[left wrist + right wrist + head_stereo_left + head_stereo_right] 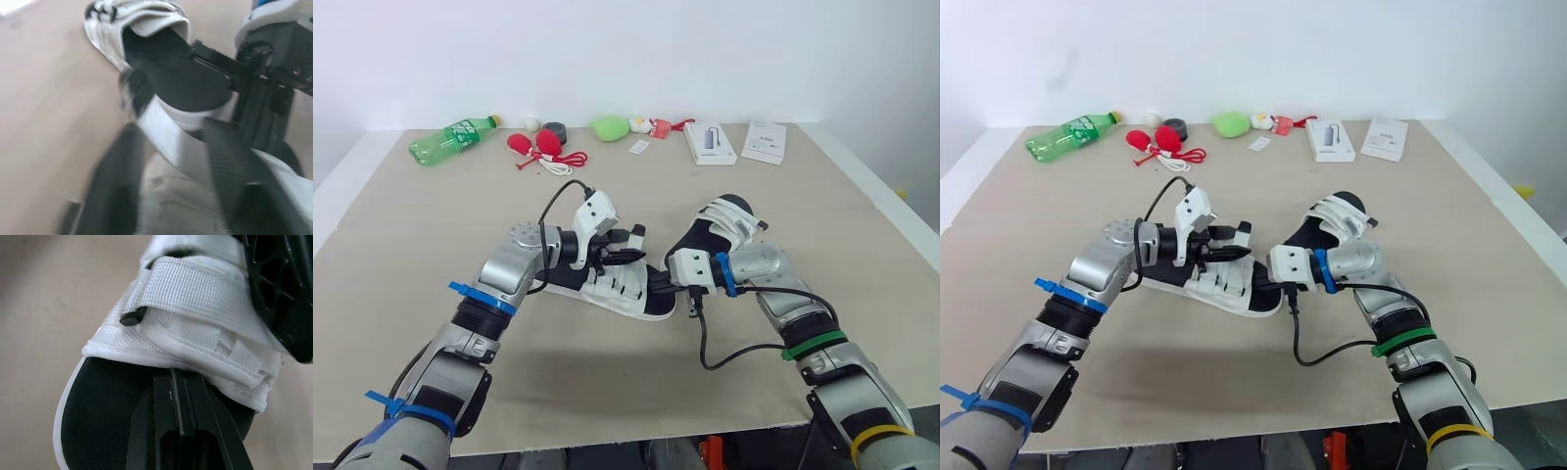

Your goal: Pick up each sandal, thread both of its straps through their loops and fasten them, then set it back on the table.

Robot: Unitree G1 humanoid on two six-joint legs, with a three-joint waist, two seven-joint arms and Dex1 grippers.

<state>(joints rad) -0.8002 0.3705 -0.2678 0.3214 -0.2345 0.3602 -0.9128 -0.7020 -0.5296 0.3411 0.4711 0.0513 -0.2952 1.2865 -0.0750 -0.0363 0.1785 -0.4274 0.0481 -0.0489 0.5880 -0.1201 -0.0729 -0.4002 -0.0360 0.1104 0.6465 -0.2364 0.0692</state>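
1. Working at the near sandal (612,291), lying sole-down on the desk (421,245) in the centre of the frame, with the second sandal (724,223) sitting just up and to the right of it.
2. Reaching in from the left of the frame with the left pincer (636,245), holding its fingers (230,166) well parted astride a white strap (171,142). Being unable to tell whether either finger is actually pressing on that strap.
3. Coming in from the right of the frame with the right pincer (658,284), its fingers (171,421) closed together on nothing visible. Resting their tips on the black footbed, right at the edge of the white upper.
4. Judging the near sandal as light, with a sole firm enough to brace against but likely giving a little under pressure.
5. Judging the webbing straps as thin, soft and floppy, probably folding or twisting if taken far from the free end.
6. Favouring a flat pinch close to the strap's tip for threading it through its loop.
7. Favouring the sole's rim or the heel as the steadying hold, rather than the soft upper.
8. Expecting so light a shoe to slide on the smooth desk unless pinned or lifted first.
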